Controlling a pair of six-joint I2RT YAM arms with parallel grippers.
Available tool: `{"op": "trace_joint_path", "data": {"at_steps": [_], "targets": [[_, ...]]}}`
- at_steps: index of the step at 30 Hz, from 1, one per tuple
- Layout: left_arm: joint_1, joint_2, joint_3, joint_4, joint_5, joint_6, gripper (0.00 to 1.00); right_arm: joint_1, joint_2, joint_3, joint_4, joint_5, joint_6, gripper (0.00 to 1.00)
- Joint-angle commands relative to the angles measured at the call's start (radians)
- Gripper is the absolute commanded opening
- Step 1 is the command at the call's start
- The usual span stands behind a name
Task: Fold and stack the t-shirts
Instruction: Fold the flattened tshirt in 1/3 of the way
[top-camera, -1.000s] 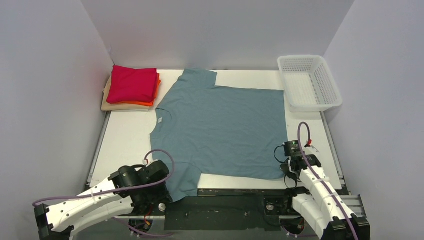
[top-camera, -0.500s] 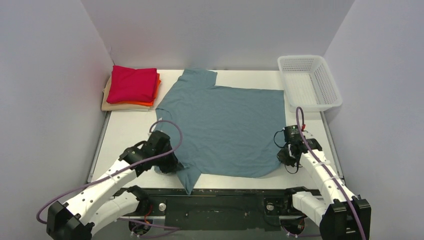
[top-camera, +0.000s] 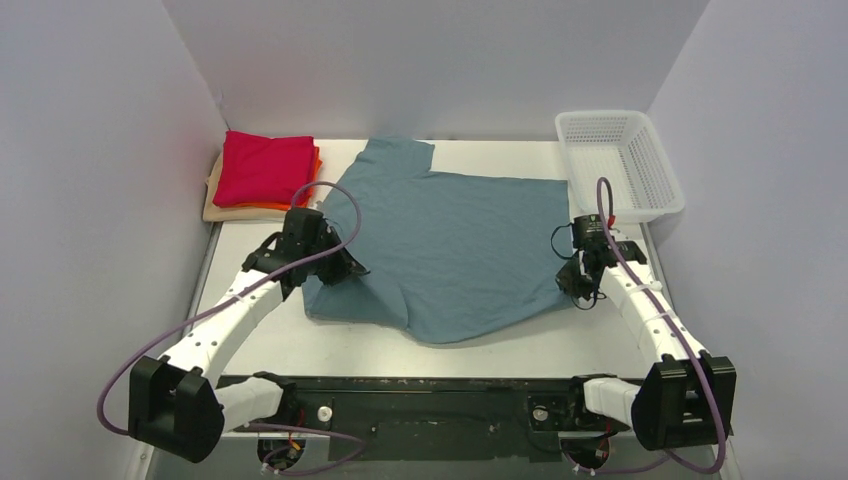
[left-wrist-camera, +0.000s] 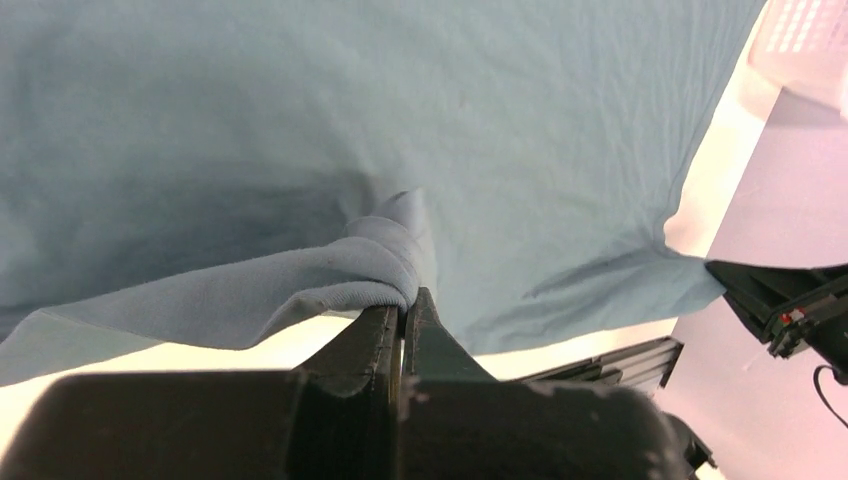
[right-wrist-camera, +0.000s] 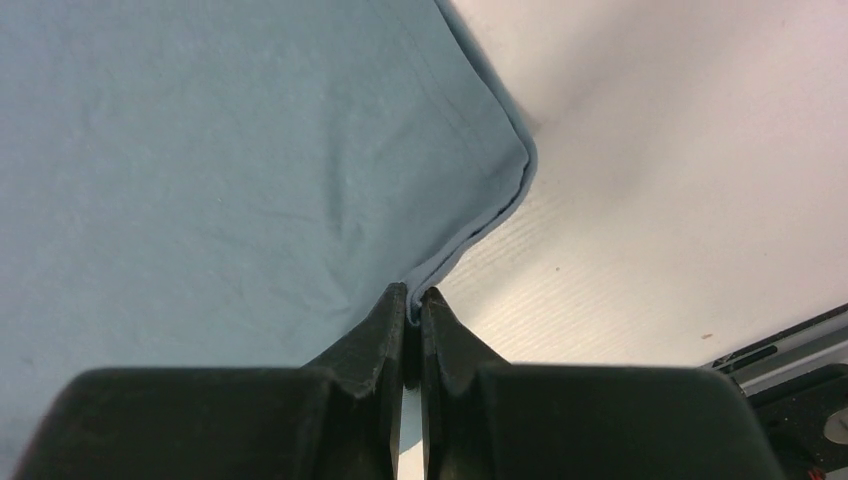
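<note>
The large teal-blue t-shirt (top-camera: 450, 245) lies spread on the white table, its near edge lifted and folding back over itself. My left gripper (top-camera: 345, 268) is shut on its near-left sleeve, and the wrist view shows bunched cloth (left-wrist-camera: 385, 270) pinched at the fingertips. My right gripper (top-camera: 578, 288) is shut on the near-right hem corner (right-wrist-camera: 470, 240). A crimson-red folded t-shirt (top-camera: 265, 168) tops a stack with an orange one (top-camera: 312, 182) and a beige one (top-camera: 230, 210) at the back left.
A white plastic mesh basket (top-camera: 620, 165) stands at the back right, just beyond the right arm. Grey walls close in on both sides and the back. The black rail (top-camera: 420, 385) runs along the table's near edge.
Both grippers have carried the shirt's near edge away from the table's front toward the back. The left sleeve and right hem corner now hang raised at the shirt's left part and right edge, baring the near table.
</note>
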Motion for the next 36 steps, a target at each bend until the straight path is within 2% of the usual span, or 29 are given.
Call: {"op": "trace_joint_path", "data": {"at_steps": [1, 13, 20, 25, 27, 28, 29, 30, 31, 32, 34, 36], "targets": [[0.057, 0.032, 0.068, 0.128, 0.011, 0.061, 0.00, -0.021, 0.038, 0.080, -0.008, 0.021, -0.022, 0.00], [0.134, 0.145, 0.142, 0.342, 0.121, 0.181, 0.00, -0.082, 0.122, 0.175, 0.001, 0.024, -0.055, 0.00], [0.159, 0.268, 0.206, 0.420, 0.112, 0.210, 0.00, -0.114, 0.195, 0.205, 0.027, 0.007, -0.060, 0.01], [0.175, 0.414, 0.304, 0.413, 0.065, 0.233, 0.00, -0.121, 0.271, 0.242, 0.062, 0.012, -0.057, 0.03], [0.181, 0.486, 0.351, 0.407, 0.062, 0.240, 0.13, -0.125, 0.305, 0.260, 0.071, 0.026, -0.051, 0.08], [0.186, 0.511, 0.371, 0.399, 0.067, 0.251, 0.30, -0.126, 0.324, 0.272, 0.075, 0.031, -0.048, 0.15], [0.187, 0.559, 0.412, 0.395, 0.066, 0.260, 0.40, -0.127, 0.338, 0.277, 0.081, 0.041, -0.044, 0.18], [0.187, 0.606, 0.435, 0.393, 0.044, 0.272, 0.64, -0.128, 0.340, 0.284, 0.084, 0.042, -0.041, 0.22], [0.189, 0.631, 0.490, 0.378, 0.030, 0.279, 0.73, -0.126, 0.339, 0.285, 0.092, 0.041, -0.038, 0.25], [0.196, 0.683, 0.523, 0.363, 0.014, 0.299, 0.80, -0.125, 0.334, 0.281, 0.097, 0.040, -0.036, 0.36], [0.204, 0.747, 0.648, 0.265, -0.010, 0.315, 0.83, -0.119, 0.307, 0.263, 0.106, 0.050, -0.029, 0.54], [0.206, 0.751, 0.718, 0.203, -0.024, 0.315, 0.84, -0.108, 0.262, 0.228, 0.106, 0.089, -0.030, 0.61]]}}
